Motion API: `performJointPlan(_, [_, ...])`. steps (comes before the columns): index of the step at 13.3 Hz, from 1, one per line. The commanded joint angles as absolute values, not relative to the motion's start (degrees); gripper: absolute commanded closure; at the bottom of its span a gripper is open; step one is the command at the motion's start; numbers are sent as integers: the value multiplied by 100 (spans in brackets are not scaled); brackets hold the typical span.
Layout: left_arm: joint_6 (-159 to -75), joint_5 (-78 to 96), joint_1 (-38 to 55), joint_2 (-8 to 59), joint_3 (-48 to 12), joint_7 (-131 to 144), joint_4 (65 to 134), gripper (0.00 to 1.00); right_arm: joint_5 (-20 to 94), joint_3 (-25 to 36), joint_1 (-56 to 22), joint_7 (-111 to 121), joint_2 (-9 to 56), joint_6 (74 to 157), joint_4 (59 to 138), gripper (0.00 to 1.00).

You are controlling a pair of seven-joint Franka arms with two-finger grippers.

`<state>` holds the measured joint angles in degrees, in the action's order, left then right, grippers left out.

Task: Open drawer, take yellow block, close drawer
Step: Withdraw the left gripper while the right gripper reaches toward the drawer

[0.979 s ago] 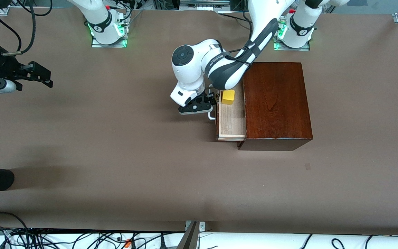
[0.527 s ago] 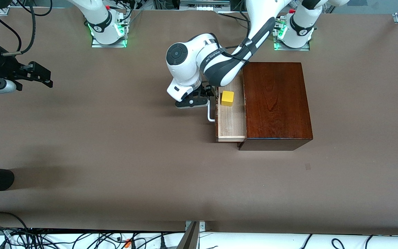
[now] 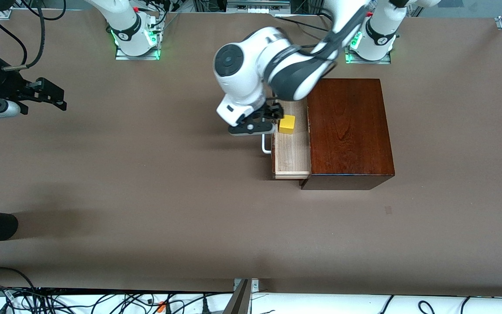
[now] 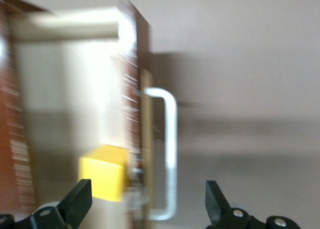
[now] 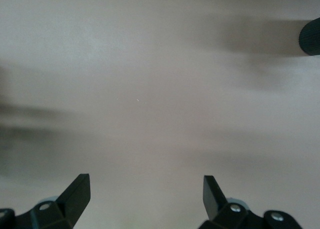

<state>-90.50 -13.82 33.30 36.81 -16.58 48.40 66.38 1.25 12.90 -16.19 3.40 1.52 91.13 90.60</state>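
My left pincer [image 3: 273, 117] hangs over the front edge of the drawer [image 3: 292, 150], and its fingers are spread wide with nothing between them. In my left wrist view the two dark fingertips [image 4: 77, 201] stand well apart at the edge of the picture, gripping nothing. The yellow block [image 3: 286, 124] sits inside the pulled-out drawer, just beside my left pincer on the side toward the wooden box [image 3: 347, 131]. Seen from my left wrist, the yellow block [image 4: 104, 171] lies close to one fingertip, inside the pale tray and against the drawer's dark front. The white handle [image 4: 167, 154] falls between my two fingertips in that view, on the outside of the drawer front. From the front view the handle [image 3: 266, 145] shows just under my left pincer, sticking out from the drawer toward the right arm's end of the table [image 3: 146, 183]. The drawer stands open from the dark reddish-brown box, its light wood floor bare apart from the block.

My right pincer [image 3: 48, 97] waits well apart from all this, over bare table at the right arm's end. Its fingers are also spread and released; my right wrist view shows both fingertips [image 5: 77, 194] wide apart above plain brown table.
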Motion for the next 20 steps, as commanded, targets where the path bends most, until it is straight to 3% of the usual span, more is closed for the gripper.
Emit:
performJointPlan(1, [-8527, -1021, 2508, 3016, -1740, 3626, 6732, 0, 114, 1274, -1600, 316, 167, 9079, 8974, 0])
performJointPlan(7, [-7674, -598, 978, 2207, -1740, 1242, 6741, 0, 114, 1240, -1652, 378, 491, 9097, 8956, 0])
performJointPlan(9, [-7664, -379, 626, 1612, -1592, 435, 7186, 0, 88, 1178, -1731, 360, 632, 9079, 8956, 0])
performJointPlan(12, [-8329, -247, 510, 733, -821, -115, 8258, 0, 105, 1160, -2081, 387, 975, 8930, 8904, 0])
performJointPlan(17, [-10509, 9, 440, -630, -256, 88, 10534, 0, 857, 1108, -3417, 282, 1037, 9017, 8527, 0])
performJointPlan(20, [-10031, -44, 229, -642, -351, 88, 10328, 0, 1090, 1029, -4312, 893, 1221, 9743, 8446, 0])
